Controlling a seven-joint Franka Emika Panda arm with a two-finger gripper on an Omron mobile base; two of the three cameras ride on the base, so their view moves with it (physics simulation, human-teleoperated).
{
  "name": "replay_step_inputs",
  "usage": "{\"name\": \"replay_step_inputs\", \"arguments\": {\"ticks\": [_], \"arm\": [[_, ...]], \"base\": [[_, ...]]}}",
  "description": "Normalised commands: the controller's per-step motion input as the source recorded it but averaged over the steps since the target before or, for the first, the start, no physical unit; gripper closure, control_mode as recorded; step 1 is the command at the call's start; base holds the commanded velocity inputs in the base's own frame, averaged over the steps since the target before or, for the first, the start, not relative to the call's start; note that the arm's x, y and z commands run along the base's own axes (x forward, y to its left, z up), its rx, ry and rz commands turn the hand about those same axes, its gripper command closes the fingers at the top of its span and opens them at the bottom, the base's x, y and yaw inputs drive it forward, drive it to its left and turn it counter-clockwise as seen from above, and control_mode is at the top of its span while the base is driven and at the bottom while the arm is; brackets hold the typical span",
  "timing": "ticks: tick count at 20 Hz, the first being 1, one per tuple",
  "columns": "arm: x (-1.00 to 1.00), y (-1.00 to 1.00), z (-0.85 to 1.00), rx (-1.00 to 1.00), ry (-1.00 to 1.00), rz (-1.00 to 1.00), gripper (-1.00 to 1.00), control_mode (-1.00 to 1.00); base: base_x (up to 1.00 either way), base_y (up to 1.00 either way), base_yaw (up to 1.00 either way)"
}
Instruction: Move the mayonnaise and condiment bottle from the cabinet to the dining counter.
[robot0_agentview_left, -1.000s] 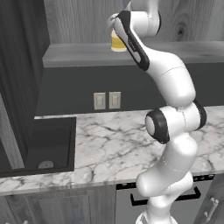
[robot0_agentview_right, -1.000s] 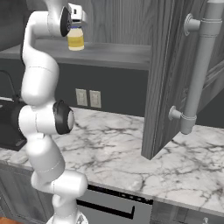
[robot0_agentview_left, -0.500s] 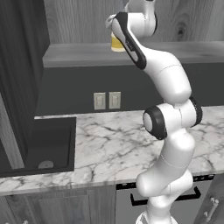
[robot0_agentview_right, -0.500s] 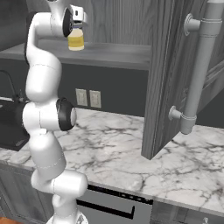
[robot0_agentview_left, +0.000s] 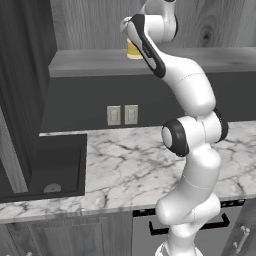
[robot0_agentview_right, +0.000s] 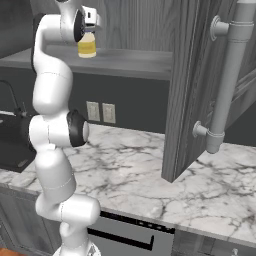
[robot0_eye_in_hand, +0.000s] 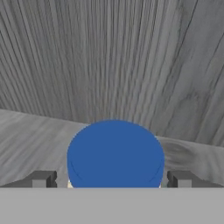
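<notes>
Left base view: the mayonnaise (robot0_agentview_left: 133, 49) is seen standing on the grey shelf (robot0_agentview_left: 90, 62) of the cabinet (robot0_agentview_left: 220, 25), largely hidden behind the raised arm; a marble worktop (robot0_agentview_left: 125, 170) with a black sink (robot0_agentview_left: 55, 167) is shown below. Right base view: the mayonnaise (robot0_agentview_right: 87, 47) is shown upright on the shelf, directly beneath the hand, beside the open cabinet door (robot0_agentview_right: 192, 85). Hand view: the gripper (robot0_eye_in_hand: 113, 180) is spread wide, one finger (robot0_eye_in_hand: 41, 179) on each side of the jar's blue lid (robot0_eye_in_hand: 115, 153), neither touching it.
</notes>
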Motion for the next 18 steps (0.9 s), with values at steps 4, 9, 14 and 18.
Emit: {"name": "replay_step_inputs", "arguments": {"ticks": [4,9,14,18], "arm": [[0.15,0.00,-0.01,0.00,0.00,0.00,-1.00,-1.00],[0.14,0.00,-0.02,0.00,0.00,0.00,-1.00,-1.00],[0.01,0.00,-0.10,0.00,0.00,0.00,-1.00,-1.00],[0.11,0.00,-0.11,0.02,0.00,0.00,-1.00,-1.00]], "base": [[0.00,0.00,0.00],[0.00,0.00,0.00],[0.00,0.00,0.00],[0.00,0.00,0.00]]}}
